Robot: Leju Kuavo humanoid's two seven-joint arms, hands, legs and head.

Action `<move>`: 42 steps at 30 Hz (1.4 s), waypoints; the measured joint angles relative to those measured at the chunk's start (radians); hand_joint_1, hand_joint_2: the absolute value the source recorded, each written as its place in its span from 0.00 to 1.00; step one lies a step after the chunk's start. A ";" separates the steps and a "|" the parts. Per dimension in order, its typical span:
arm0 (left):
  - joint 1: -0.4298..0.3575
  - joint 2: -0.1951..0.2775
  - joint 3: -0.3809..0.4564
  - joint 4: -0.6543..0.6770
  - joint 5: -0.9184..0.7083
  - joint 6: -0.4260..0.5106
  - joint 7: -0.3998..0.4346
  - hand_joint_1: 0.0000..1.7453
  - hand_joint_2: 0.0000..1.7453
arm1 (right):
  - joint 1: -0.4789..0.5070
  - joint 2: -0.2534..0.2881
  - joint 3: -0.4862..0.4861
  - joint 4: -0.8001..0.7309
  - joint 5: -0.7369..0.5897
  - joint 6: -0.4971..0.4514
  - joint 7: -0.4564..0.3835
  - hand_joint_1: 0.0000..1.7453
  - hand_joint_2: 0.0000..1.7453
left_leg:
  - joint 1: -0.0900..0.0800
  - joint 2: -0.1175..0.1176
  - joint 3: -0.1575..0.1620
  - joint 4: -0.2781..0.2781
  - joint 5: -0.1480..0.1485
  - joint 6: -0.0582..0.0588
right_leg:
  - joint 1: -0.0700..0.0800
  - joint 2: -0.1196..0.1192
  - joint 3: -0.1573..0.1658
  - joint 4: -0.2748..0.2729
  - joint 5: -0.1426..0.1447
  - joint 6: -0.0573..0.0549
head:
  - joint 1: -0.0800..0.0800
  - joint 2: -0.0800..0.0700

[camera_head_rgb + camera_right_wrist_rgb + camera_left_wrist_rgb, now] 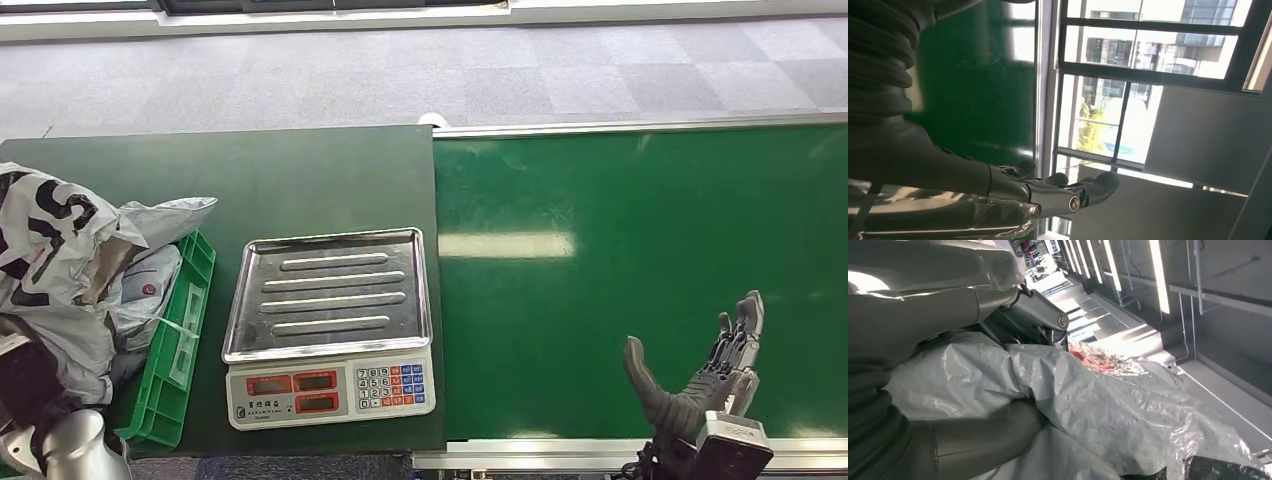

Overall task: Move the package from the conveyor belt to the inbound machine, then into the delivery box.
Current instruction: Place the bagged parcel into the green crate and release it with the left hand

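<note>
**Lead:** Conveyor belt first, since it's the biggest thing in front of you. You see its green surface running off to the right with no parcel lying on it, which tells you the pick-up is behind you.

**Operator:** So where's the package?

**Lead:** You have the package, a grey plastic mailer with black lettering, bunched up at the far left over the green delivery box. Your left wrist view shows the left hand pressed into the crinkled film with the thumb across it, so I judge you are gripping it. It hangs above the box rather than lying flat in it, so you probably haven't let go yet.

**Operator:** And the box is there why?

**Lead:** You'll find it sitting at the left edge of the dark table, just beside the inbound machine, so your transfer from one to the other is short. Other bagged parcels already lie in it.

**Operator:** The machine?

**Lead:** You can see its steel tray bare and its red displays facing you, so the weighing step looks done.

**Operator:** My right hand?

**Lead:** Your right hand hovers at the near edge of the belt, fingers spread and holding nothing. I'd say you keep it there to be ready for another parcel.
</note>
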 joint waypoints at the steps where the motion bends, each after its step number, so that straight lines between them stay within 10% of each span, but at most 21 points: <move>1: 0.013 -0.002 0.009 -0.006 0.032 -0.015 -0.011 0.06 1.00 | -0.003 0.000 0.003 0.005 -0.003 -0.003 0.000 0.00 1.00 | 0.000 0.000 -0.001 0.000 0.000 0.000 | 0.000 0.000 -0.001 0.000 0.000 0.000 | 0.000 0.000; 30: 0.071 -0.020 0.054 -0.093 0.238 -0.200 -0.049 0.00 1.00 | -0.021 -0.001 0.017 0.058 -0.021 -0.024 0.000 0.00 1.00 | 0.000 -0.001 -0.012 0.002 0.000 -0.001 | 0.000 0.000 -0.011 0.000 0.000 0.001 | 0.000 0.000; 42: 0.182 -0.045 -0.112 -0.413 0.163 -0.047 -0.050 0.00 1.00 | -0.021 -0.003 0.024 0.063 -0.035 -0.042 0.000 0.00 1.00 | 0.000 0.000 -0.013 0.003 0.000 -0.001 | 0.000 0.000 -0.015 -0.001 0.000 0.001 | 0.000 0.000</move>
